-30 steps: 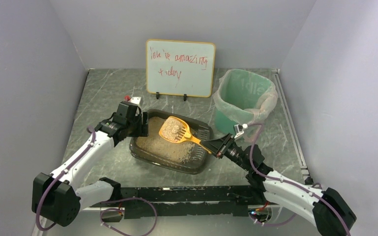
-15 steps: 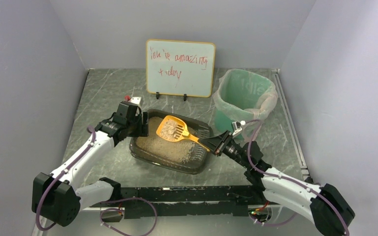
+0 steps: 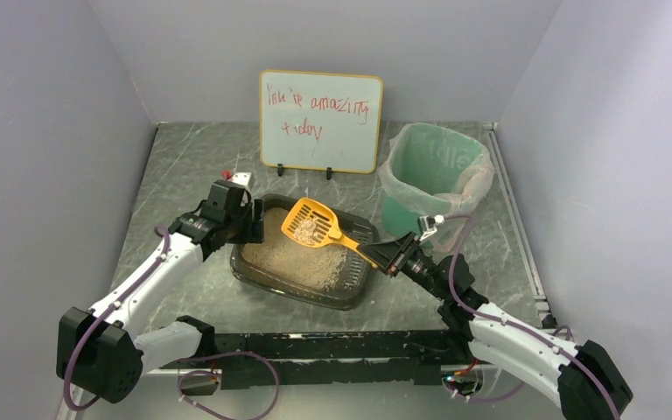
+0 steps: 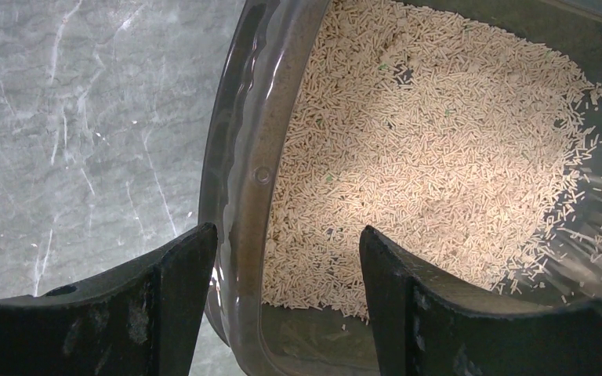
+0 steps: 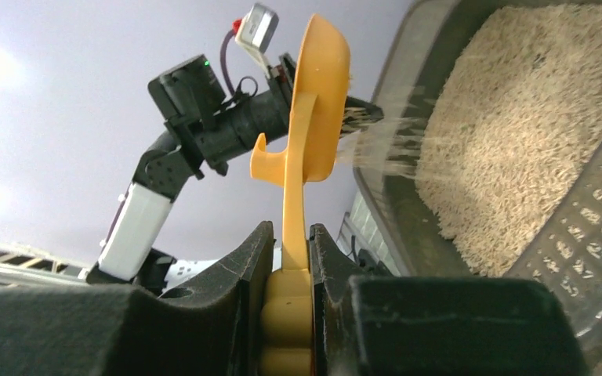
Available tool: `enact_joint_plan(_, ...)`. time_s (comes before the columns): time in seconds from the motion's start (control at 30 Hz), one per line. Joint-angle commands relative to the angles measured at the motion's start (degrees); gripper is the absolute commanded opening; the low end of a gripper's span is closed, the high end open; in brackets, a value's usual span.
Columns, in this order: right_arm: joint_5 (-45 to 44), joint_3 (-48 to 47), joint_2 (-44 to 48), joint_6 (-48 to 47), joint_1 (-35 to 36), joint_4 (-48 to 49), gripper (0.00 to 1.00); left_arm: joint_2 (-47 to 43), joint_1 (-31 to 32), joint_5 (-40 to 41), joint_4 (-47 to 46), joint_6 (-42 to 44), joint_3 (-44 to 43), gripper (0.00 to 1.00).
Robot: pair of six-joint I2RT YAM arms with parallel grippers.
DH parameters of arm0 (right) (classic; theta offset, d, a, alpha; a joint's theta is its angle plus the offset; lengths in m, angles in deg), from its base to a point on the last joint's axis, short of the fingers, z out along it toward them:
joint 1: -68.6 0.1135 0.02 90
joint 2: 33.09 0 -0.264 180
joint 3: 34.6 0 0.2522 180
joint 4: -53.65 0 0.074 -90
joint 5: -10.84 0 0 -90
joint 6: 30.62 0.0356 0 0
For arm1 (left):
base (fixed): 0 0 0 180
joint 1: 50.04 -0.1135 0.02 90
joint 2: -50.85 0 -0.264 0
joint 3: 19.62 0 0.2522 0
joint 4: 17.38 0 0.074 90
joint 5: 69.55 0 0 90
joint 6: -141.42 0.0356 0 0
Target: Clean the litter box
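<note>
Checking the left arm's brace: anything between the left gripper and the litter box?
Nothing visible. The open left gripper straddles the litter box wall, one finger outside and one inside above the litter.

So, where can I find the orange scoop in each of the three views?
Top external: scoop in the centre, over the litter box, handle in the right end effector.
Left wrist: not in it.
Right wrist: scoop in the centre, upright, handle clamped at the bottom.
Shared landmark: the litter box, in all three.
</note>
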Motion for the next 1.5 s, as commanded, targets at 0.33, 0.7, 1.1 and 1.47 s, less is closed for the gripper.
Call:
enact_joint_plan(0.33,-0.16,-1.96,-1.52,-0.29,2.41,3.46,0.0,-1.09,0.24,-0.34,-0.92,-0.27,-0.2,0.72)
enact_joint_plan(0.7,-2.61,0.21,2.14,2.0,0.12,2.17,0.0,-0.81,0.24,-0.47,-0.65,-0.3,-0.37,0.72)
enact_joint_plan(1.1,-1.93,-5.38,2.43,-1.48,0.42,-3.76,0.0,-0.99,0.24,-0.61,-0.81,-0.24,-0.32,0.72)
enact_joint_plan(1.47,-1.45,-11.46,8.54,-5.87,-0.38,-16.96,0.0,-1.09,0.24,-1.02,-0.82,-0.16,-0.29,0.72)
